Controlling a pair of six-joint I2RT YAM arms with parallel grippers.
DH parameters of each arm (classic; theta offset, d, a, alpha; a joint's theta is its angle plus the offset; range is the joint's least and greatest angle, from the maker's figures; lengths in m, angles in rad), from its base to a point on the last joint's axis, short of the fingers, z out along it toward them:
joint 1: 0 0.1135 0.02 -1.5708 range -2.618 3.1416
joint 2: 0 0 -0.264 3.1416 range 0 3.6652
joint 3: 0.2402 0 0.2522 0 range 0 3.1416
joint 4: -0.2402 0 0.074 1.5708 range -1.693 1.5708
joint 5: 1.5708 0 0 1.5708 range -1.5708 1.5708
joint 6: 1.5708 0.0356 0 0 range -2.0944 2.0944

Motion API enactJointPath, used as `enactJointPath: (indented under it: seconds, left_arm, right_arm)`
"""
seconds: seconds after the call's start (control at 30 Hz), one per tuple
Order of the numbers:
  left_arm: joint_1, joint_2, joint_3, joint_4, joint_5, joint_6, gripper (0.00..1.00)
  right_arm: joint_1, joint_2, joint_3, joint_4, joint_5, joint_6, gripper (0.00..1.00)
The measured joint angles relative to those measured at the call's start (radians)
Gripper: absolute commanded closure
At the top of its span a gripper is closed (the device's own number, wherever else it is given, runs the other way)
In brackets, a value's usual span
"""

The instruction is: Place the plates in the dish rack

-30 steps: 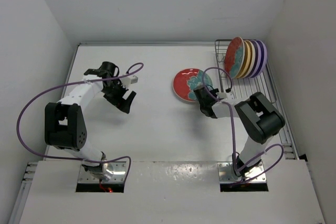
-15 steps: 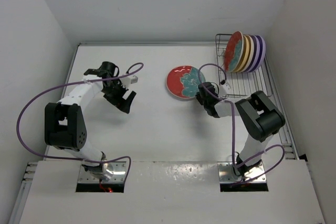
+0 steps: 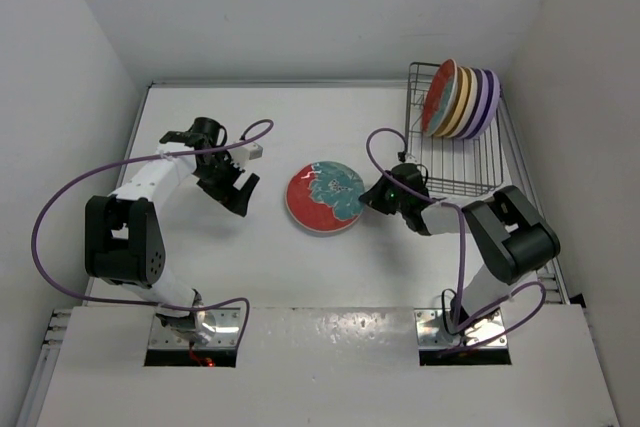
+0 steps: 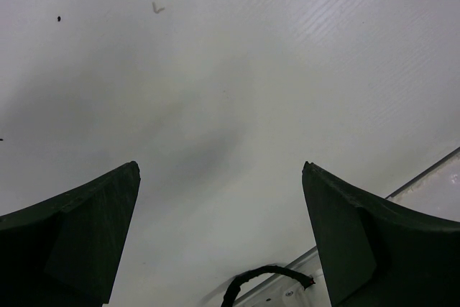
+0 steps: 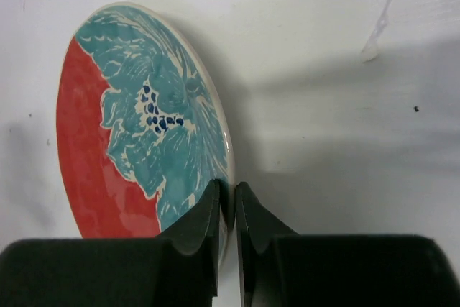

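Right gripper [image 5: 227, 198] pinching red floral plate [image 5: 129, 127] rim; left gripper [image 4: 221, 172] jaws wide

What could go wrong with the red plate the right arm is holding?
The right pincer pinches only the thin rim of the red plate, so it could swivel or slip out. On the way to the rack, it might also knock the five plates standing at its far end.
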Motion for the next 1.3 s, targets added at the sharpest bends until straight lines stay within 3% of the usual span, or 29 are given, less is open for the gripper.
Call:
enactJointPath:
  seconds: [0.17, 0.27, 0.33, 0.4, 0.43, 0.67, 1.1, 1.3]
  left_arm:
    - [0.000, 0.000, 0.000, 0.000, 0.000, 0.000, 0.00]
    - [0.000, 0.000, 0.000, 0.000, 0.000, 0.000, 0.00]
    - [0.000, 0.000, 0.000, -0.001, 0.000, 0.000, 0.00]
    - [0.000, 0.000, 0.000, -0.002, 0.000, 0.000, 0.00]
    - [0.000, 0.000, 0.000, -0.003, 0.000, 0.000, 0.00]
    - [0.000, 0.000, 0.000, -0.007, 0.000, 0.000, 0.00]
    - [0.000, 0.000, 0.003, -0.010, -0.001, 0.000, 0.00]
    - [0.000, 0.000, 0.009, -0.010, 0.000, 0.000, 0.00]
  right_arm:
    - [-0.002, 0.028, 0.026, 0.005, -0.065, -0.055, 0.69]
    - [0.002, 0.056, 0.052, 0.028, -0.102, -0.058, 0.66]
    - [0.006, 0.064, 0.055, 0.045, -0.110, -0.058, 0.76]
    - [0.008, 0.066, 0.055, 0.048, -0.109, -0.061, 0.99]
    - [0.009, 0.067, 0.054, 0.050, -0.107, -0.062, 1.00]
    - [0.022, 0.043, 0.025, 0.060, -0.107, -0.072, 1.00]
    - [0.112, -0.247, 0.030, -0.359, -0.110, -0.240, 1.00]
    - [0.112, -0.280, 0.077, -0.439, -0.083, -0.318, 1.00]
